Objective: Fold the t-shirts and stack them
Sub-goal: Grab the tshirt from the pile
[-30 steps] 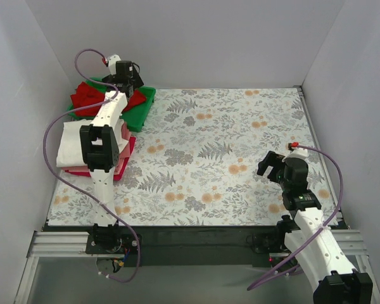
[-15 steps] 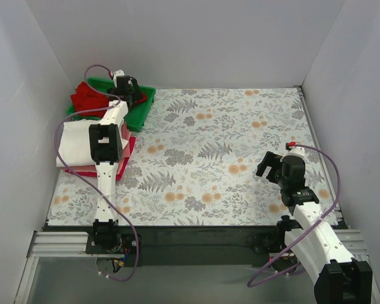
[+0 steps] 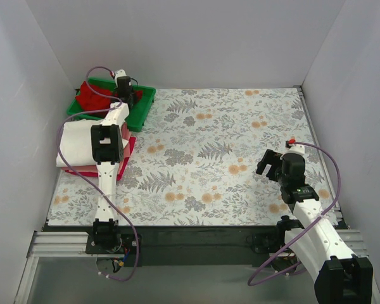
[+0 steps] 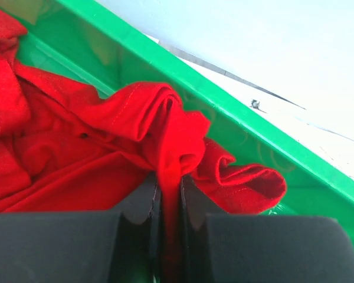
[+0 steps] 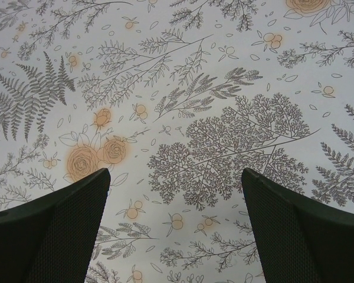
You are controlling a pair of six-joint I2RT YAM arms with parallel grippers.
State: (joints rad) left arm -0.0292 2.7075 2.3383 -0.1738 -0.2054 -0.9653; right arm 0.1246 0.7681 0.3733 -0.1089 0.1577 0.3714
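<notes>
the left gripper (image 4: 170,191) is clamped on a raised fold of a crumpled red t-shirt (image 4: 94,141), which lies in the green tray (image 4: 265,141) at the table's far left corner. its arm stretches almost straight out from the base, with the wrist tipped down over the tray. beside that arm, a cream-white t-shirt (image 3: 76,143) lies folded on top of folded red cloth (image 3: 128,149) on the floral cover (image 3: 228,126). the right gripper (image 5: 174,175) hangs over bare cover near the right edge. its fingers are spread wide and hold nothing, and its arm is bent.
</notes>
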